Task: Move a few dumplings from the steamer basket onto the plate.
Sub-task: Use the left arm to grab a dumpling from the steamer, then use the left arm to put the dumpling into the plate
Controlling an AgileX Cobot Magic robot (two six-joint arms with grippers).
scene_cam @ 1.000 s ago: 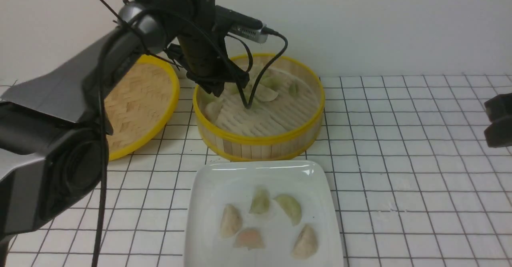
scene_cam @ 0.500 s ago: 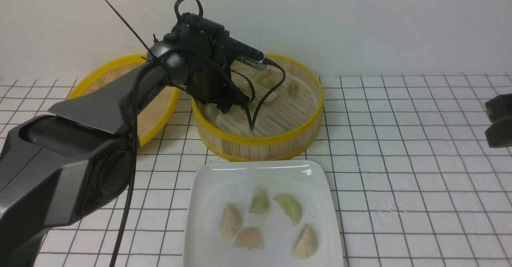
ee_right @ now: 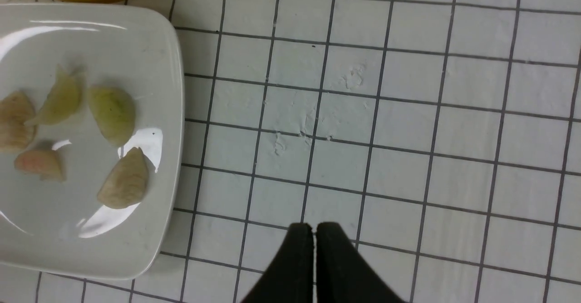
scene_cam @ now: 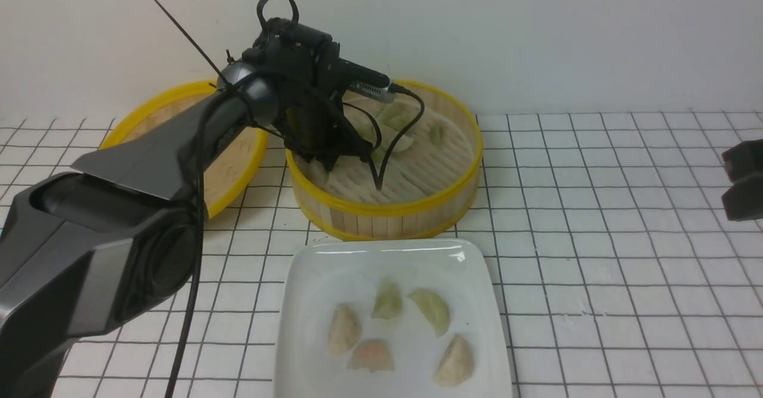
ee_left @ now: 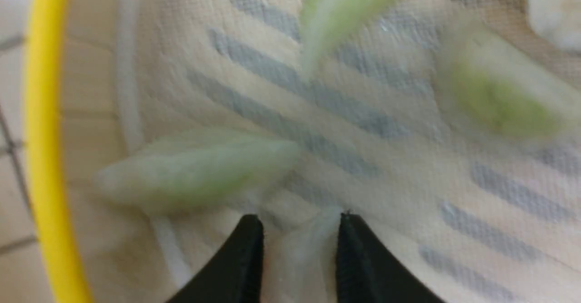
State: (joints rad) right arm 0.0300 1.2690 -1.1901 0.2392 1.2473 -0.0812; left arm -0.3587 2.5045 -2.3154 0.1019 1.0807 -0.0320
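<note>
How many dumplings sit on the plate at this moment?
5: left green dumpling, right green dumpling, left beige dumpling, pink dumpling, right beige dumpling, all on the plate. None appears hidden there.

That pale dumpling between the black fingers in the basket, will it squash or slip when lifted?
Probably soft: the pale dumpling fills the gap between the fingers, and the dumplings on the plate lie slumped. Its translucent skin suggests it may slip. It looks light, unlikely to roll.
</note>
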